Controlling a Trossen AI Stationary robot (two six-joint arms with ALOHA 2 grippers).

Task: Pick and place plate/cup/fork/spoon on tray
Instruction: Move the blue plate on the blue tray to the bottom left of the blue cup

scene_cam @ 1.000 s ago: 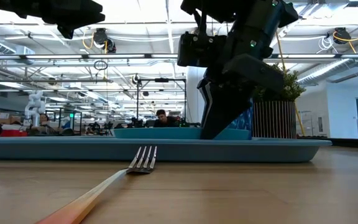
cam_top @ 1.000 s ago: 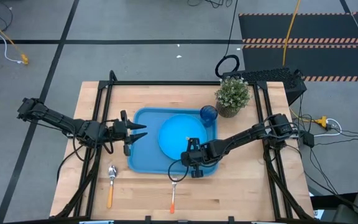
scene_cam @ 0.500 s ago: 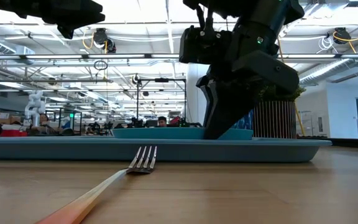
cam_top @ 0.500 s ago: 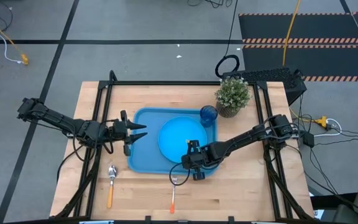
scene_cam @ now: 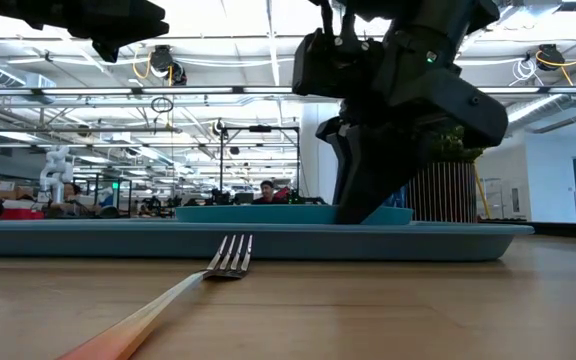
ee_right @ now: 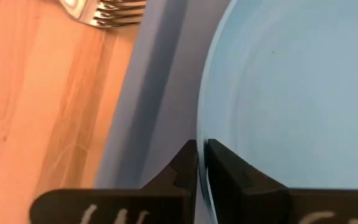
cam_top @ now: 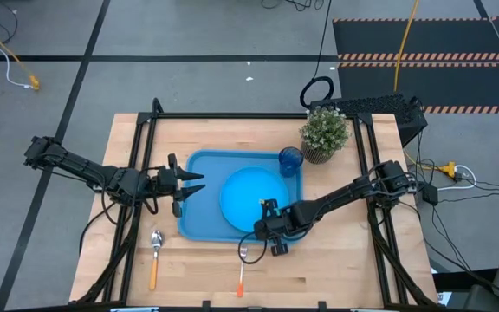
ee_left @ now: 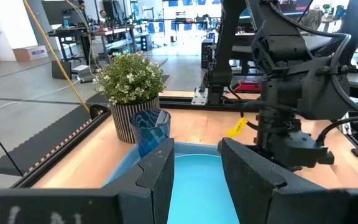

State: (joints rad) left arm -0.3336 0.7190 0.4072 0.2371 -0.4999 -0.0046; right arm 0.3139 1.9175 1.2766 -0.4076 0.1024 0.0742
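Observation:
The round bright-blue plate (cam_top: 249, 192) lies in the light-blue tray (cam_top: 196, 221). My right gripper (cam_top: 268, 229) is shut on the plate's near edge. The dark-blue cup (cam_top: 290, 159) stands in the tray's far right corner. The fork (cam_top: 242, 270) lies on the wood near the tray's near rim, tines (ee_right: 107, 12) toward the tray. The spoon (cam_top: 155, 256) lies near the tray's near left corner. My left gripper (cam_top: 191, 182) hovers open and level over the tray's left rim, holding nothing. My right gripper pinches the plate's rim (ee_right: 201, 127) at the plate's near edge between its two fingers (scene_cam: 363, 200). The fingers slant down from the near right side and lie across the rim. The plate sits about level in the tray.
A potted plant (cam_top: 325, 132) in a striped pot stands at the far right, just beyond the cup. Black frame rails (cam_top: 141, 147) run along the table's left and right sides. Bare wood lies along the near edge around the fork and spoon.
My right gripper has rolled a little and edged toward the table's near edge, still shut on the plate's rim. The plate has shifted slightly with it inside the tray.

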